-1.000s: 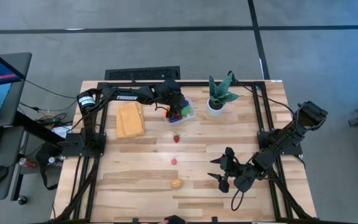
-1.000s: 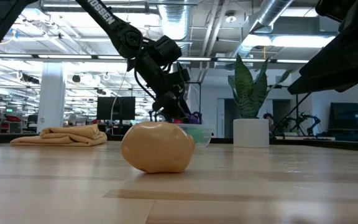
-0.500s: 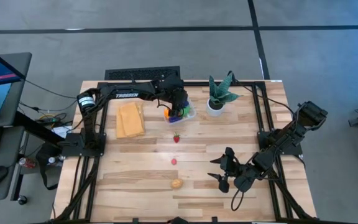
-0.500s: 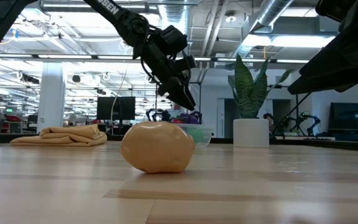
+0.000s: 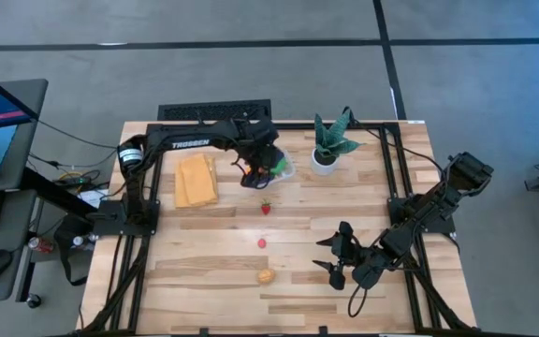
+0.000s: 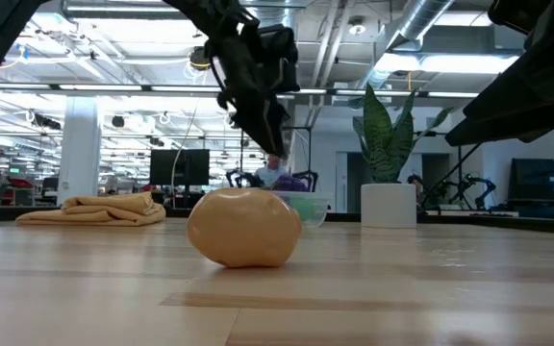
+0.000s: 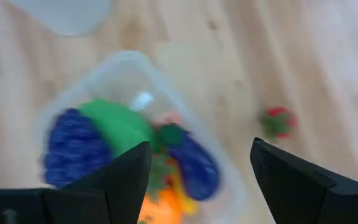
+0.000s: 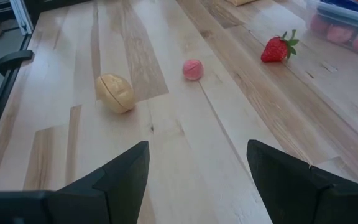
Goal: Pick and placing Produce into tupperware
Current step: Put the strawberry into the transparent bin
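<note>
moved: left gripper (image 5: pixel 251 177) lifted off the tupperware (image 5: pixel 281 167), now above it, jaws apart, empty
right gripper (image 5: pixel 335 255): far from tupperware, jaws apart
strawberry (image 5: pixel 266 208): near tupperware

The surface (image 5: pixel 204 253) is pale planked wood with a smooth, faintly glossy finish. Just under the left hand (image 5: pixel 254 175), the tupperware (image 7: pixel 222 180) is clear, shiny plastic. The strawberry (image 8: pixel 277 48) nearby looks glossy, and the folded cloth (image 5: pixel 196 180) beside the hand is soft and matt.
</note>
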